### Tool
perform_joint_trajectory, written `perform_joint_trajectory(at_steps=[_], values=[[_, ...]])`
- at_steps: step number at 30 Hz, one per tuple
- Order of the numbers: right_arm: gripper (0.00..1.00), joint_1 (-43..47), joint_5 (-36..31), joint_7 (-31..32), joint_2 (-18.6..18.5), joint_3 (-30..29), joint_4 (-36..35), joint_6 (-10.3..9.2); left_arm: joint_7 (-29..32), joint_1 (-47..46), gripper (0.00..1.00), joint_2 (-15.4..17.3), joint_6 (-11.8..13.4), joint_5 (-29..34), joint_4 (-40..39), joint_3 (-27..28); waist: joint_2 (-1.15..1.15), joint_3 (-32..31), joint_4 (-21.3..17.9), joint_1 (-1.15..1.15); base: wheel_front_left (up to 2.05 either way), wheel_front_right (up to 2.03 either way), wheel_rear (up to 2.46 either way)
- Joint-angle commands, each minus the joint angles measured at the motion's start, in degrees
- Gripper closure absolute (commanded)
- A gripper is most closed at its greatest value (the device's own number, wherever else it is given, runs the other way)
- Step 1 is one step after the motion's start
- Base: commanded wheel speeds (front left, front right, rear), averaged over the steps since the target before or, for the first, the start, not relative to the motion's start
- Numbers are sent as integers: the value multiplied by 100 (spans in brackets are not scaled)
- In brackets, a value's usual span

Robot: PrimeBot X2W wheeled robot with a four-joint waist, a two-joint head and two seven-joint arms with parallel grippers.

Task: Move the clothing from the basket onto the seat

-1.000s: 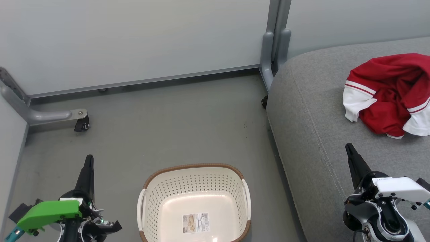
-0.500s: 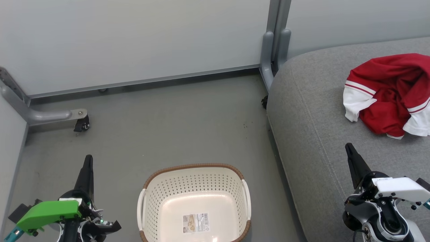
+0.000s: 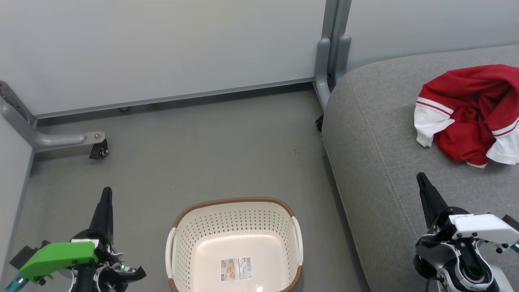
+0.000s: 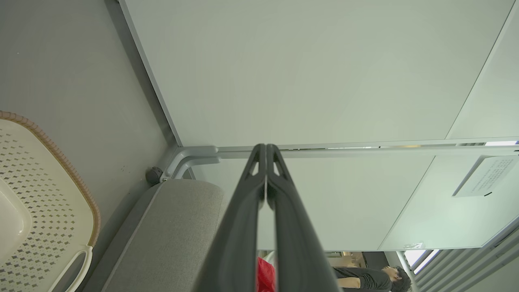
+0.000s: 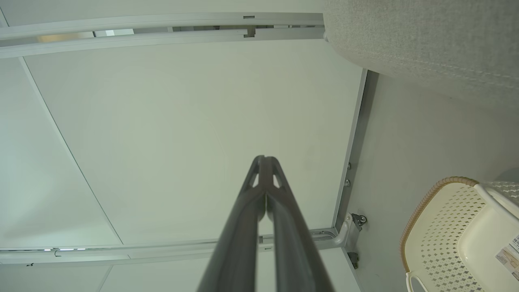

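The red clothing (image 3: 472, 113) with white sleeve panels lies crumpled on the grey seat (image 3: 377, 154) at the right; a sliver of the clothing (image 4: 265, 278) shows between the fingers in the left wrist view. The cream basket (image 3: 235, 243) with its brown rim stands on the floor at bottom centre, holding just a label. My left gripper (image 3: 106, 192) is shut and holds nothing, left of the basket. My right gripper (image 3: 421, 177) is shut and holds nothing, above the seat's front, below the clothing. Both wrist views show fingertips pressed together: left gripper (image 4: 265, 147), right gripper (image 5: 264, 159).
Pale partition walls stand behind, with grey metal legs on castors (image 3: 99, 150) at the left and a post (image 3: 330, 52) by the seat's corner. Grey floor (image 3: 202, 150) spreads between walls, basket and seat. A person (image 4: 373, 278) is visible far off in the left wrist view.
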Motion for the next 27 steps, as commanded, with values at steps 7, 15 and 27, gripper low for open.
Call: perform_joint_trajectory(at_steps=[7, 15, 27], values=[[100, -35, -36, 31, 8, -30, 13, 2, 18, -98, 100, -24, -28, 41, 6, 20, 0, 0, 0, 0, 0, 0, 0], [100, -36, -44, 39, 16, -38, 14, 2, 35, -100, 100, -33, -28, 54, 8, 35, 0, 0, 0, 0, 0, 0, 0], [100, -38, -58, 45, 23, -50, 14, 2, 42, -102, 100, -38, -28, 60, 9, 55, 0, 0, 0, 0, 0, 0, 0]])
